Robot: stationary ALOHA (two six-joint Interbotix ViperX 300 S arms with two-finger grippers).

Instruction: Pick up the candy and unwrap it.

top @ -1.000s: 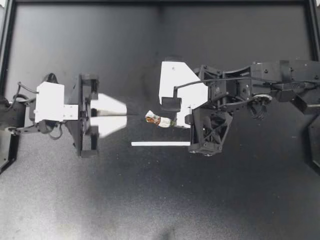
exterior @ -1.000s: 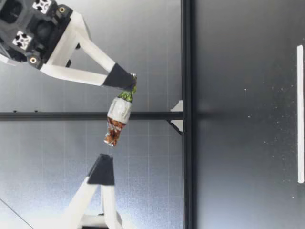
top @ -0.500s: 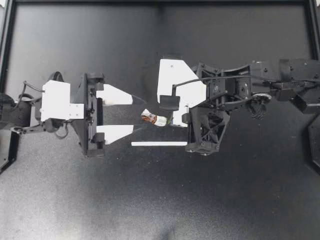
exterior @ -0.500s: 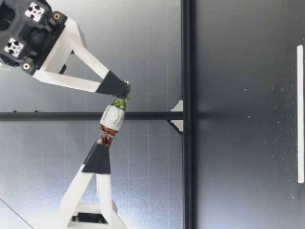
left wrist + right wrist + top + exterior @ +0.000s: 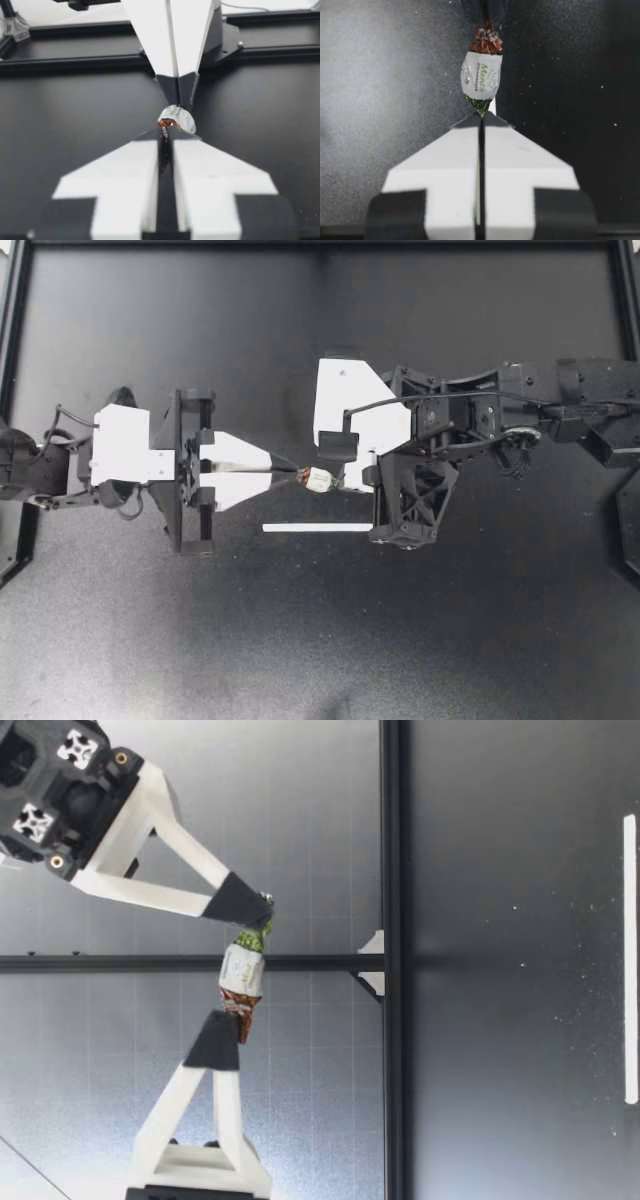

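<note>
Small green print on candy (image 5: 481,75) wrapper, likely brand

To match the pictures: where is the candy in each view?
Top view: candy between my left end effector and my right end effector.
Low view: candy held aloft between both end effectors.
Left wrist view: candy just ahead of that end effector.
Right wrist view: candy just ahead of that end effector.
Shared landmark: the left end effector pinching the brown twisted end.
</note>
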